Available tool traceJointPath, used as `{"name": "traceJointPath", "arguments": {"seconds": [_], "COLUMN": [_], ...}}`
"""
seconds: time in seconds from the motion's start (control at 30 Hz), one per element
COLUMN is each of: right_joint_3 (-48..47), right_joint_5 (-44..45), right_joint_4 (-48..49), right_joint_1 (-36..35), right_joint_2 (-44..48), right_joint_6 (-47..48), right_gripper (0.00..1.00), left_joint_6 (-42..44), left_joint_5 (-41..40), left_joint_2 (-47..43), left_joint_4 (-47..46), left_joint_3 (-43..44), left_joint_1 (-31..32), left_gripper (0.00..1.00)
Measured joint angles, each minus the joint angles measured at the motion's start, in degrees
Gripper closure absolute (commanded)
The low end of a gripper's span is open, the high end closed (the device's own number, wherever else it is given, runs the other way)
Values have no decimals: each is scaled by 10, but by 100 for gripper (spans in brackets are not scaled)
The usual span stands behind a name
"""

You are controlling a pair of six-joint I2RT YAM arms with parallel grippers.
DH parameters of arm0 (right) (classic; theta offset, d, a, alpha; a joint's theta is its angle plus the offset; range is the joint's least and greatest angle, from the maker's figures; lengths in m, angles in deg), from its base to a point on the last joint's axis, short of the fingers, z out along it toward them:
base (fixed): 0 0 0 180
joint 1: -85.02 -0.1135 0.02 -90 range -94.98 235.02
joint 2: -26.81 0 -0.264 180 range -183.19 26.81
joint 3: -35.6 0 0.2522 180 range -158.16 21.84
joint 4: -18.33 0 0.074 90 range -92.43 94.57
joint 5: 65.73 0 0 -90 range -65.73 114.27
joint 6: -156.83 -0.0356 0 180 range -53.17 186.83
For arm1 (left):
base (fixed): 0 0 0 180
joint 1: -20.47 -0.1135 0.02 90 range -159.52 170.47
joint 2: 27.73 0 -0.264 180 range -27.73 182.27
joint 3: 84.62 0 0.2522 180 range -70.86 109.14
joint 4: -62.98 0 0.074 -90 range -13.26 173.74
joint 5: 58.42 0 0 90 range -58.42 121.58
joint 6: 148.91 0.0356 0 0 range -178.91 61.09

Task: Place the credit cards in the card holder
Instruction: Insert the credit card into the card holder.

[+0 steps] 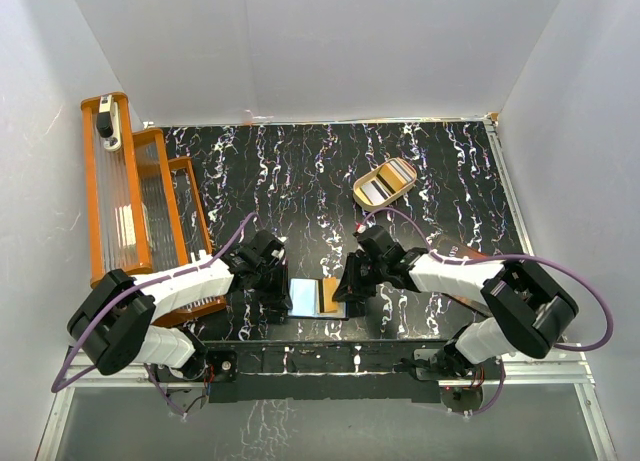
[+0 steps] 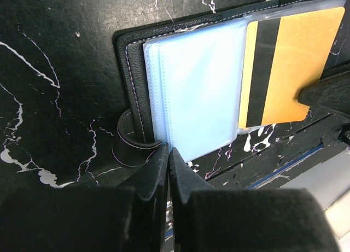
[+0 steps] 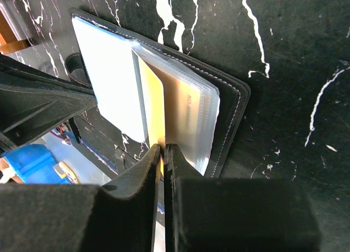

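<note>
Card holder [image 2: 131,60] lies open on tabletop [image 1: 300,181] between claws: 3 o'clock of closed-up left claw [image 2: 169,153], 9 o'clock of right claw [image 3: 163,151], which pinches the gold card [image 2: 298,60].

Robot test cell in a laboratory

White panel walls [image 1: 350,51] box in a black marbled table [image 1: 300,171]; a cabled left arm [image 1: 190,281] and right arm [image 1: 450,273] are bolted to a metal rail [image 1: 320,363] at its near edge.

One card holder [image 2: 131,66], one gold-orange card [image 2: 295,66], one tan tray [image 1: 358,191], one orange rack [image 1: 92,196], one left claw [image 2: 168,153], one right claw [image 3: 162,149].
</note>
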Motion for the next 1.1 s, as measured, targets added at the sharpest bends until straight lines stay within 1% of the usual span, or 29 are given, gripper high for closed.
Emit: {"name": "traceJointPath", "arguments": {"seconds": [0.6, 0.77, 0.87, 1.0, 1.1], "right_joint_3": [0, 0, 1, 1, 1], "right_joint_5": [-16, -18, -17, -17, -18], "right_joint_4": [29, 38, 41, 43, 45], "right_joint_1": [-19, -19, -20, -20, -20], "right_joint_2": [-15, -23, -24, -31, -35], "right_joint_6": [-7, -14, -14, -13, -13], "right_gripper": [99, 100, 100, 100, 99], "left_joint_6": [-9, -10, -12, -13, -13], "left_joint_5": [9, 1, -13, -42, -56], "left_joint_2": [0, -5, -15, -34, -36], "left_joint_4": [-13, -5, 13, 47, 61], "left_joint_3": [-9, -8, -5, 4, 12], "left_joint_1": [0, 0, 0, 0, 0], "left_gripper": [100, 86, 81, 80, 84]}}
